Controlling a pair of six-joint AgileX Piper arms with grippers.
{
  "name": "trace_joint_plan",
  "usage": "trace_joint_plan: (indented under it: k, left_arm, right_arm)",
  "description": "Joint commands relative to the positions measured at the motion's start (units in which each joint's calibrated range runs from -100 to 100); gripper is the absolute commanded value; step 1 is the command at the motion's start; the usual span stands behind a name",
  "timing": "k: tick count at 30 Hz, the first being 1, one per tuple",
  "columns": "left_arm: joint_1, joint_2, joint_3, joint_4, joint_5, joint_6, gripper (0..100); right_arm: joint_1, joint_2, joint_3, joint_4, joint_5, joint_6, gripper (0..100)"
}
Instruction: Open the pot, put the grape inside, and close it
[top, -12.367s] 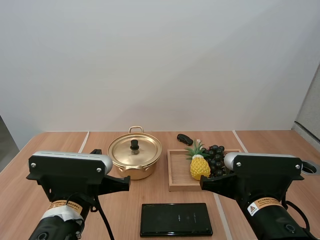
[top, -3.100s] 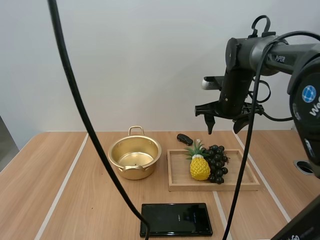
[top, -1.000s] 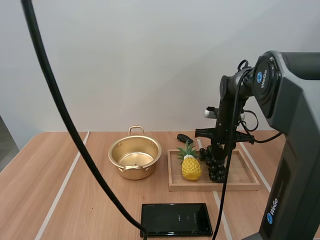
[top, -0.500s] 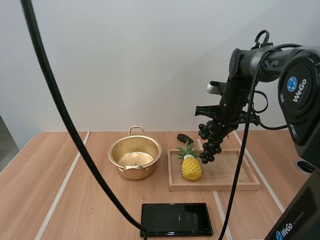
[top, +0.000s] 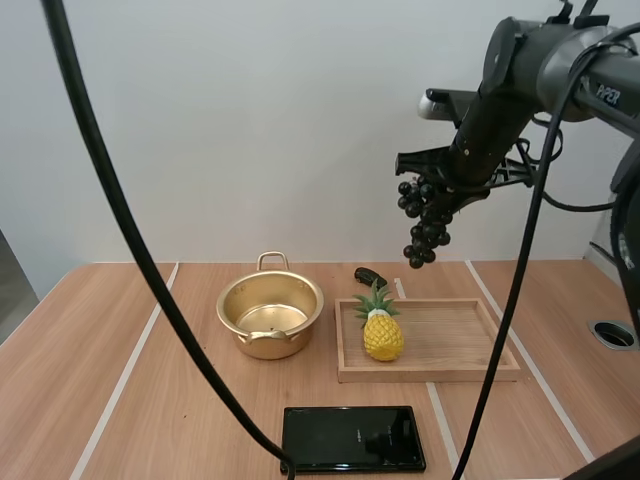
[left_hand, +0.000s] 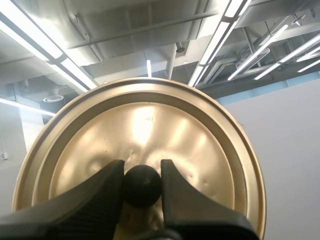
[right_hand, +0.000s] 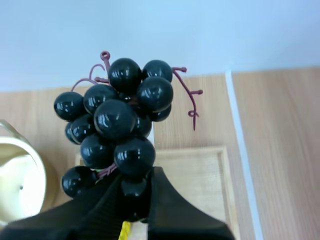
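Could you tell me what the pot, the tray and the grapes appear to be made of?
The pot looks like thin metal, its shiny gold finish mirroring light. The tray seems pale matte wood, grain showing. The grapes are probably plastic: glossy black balls on a wiry reddish stem.

A toy pineapple (top: 383, 335) stands at the left end of a wooden tray (top: 430, 375) on the tabletop (top: 150, 400). A flat black slab (top: 352, 438) lies in front of the tray and a small dark object (top: 369, 276) behind it.
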Motion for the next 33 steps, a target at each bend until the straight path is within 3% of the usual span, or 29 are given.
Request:
trace_joint_plan:
  k: [1, 8, 13, 24, 27, 33]
  left_arm:
    - [-0.02, 0.1, -0.2, 0.2, -0.7, -0.3, 0]
    - [-0.02, 0.1, -0.2, 0.2, -0.7, -0.3, 0]
    - [-0.02, 0.1, -0.2, 0.2, -0.7, -0.3, 0]
    - [-0.02, 0.1, -0.2, 0.2, 1.7, -0.3, 0]
    - [-0.02, 0.1, -0.2, 0.2, 2.1, -0.3, 0]
    - [-0.02, 0.1, -0.2, 0.2, 2.1, -0.3, 0]
  right_arm:
    - [-0.2, -1.8, -3.9, 0.0, 0.8, -2.2, 0]
    - [-0.2, -1.8, -13.1, 0.3, 5.4, -5.2, 0]
    - [-0.2, -1.8, -17.3, 5.2, 6.9, -10.9, 0]
    - [0.2, -0.8, -18.5, 30.3, 7.7, -29.3, 0]
    - [2.3, -0.5, -18.1, 30.3, 7.7, -31.3, 0]
    - [10.2, 2.1, -17.9, 22.0, 7.7, -31.2, 0]
